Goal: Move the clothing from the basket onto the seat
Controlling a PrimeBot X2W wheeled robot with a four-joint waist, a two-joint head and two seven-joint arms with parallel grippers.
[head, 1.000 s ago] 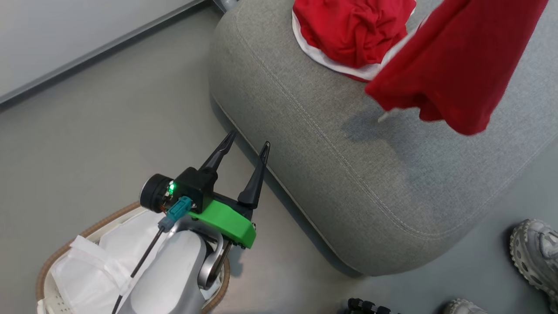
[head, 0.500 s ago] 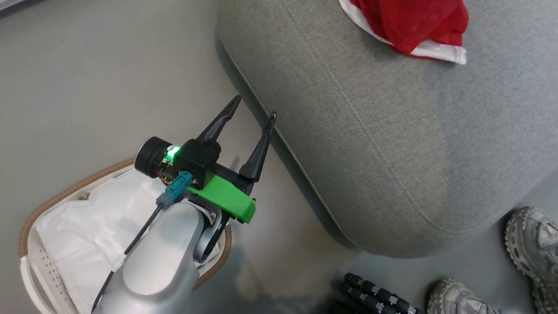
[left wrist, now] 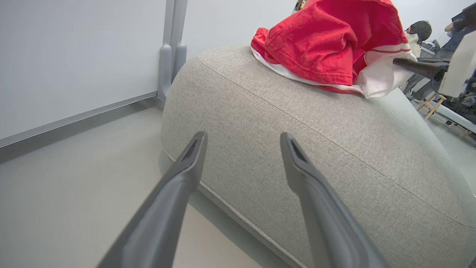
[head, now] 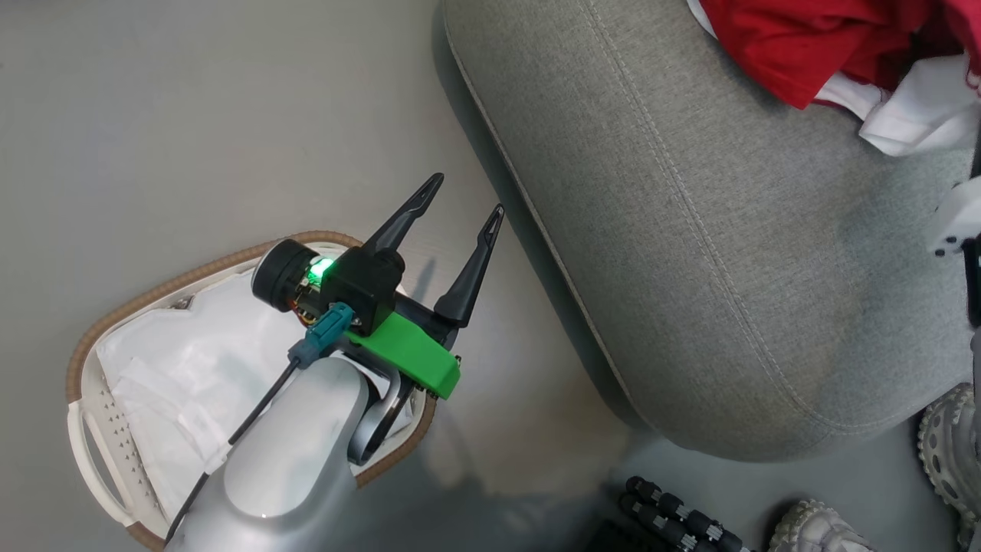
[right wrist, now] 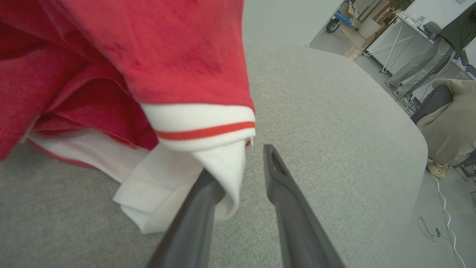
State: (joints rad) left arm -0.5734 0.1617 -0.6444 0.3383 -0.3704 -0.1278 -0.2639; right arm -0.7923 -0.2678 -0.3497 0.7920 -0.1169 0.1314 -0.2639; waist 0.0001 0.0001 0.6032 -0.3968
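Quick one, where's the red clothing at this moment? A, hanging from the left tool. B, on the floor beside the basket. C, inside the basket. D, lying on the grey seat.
D: the red clothing lies bunched on top of the grey seat, while the basket shows white clothing inside and the left tool is open and empty.

Jersey (right wrist: 186, 56) now down on seat (head: 690, 230)

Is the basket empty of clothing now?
Not empty: the basket holds white clothing, no red fabric, though the left arm covers part. The red clothing lies on the seat.
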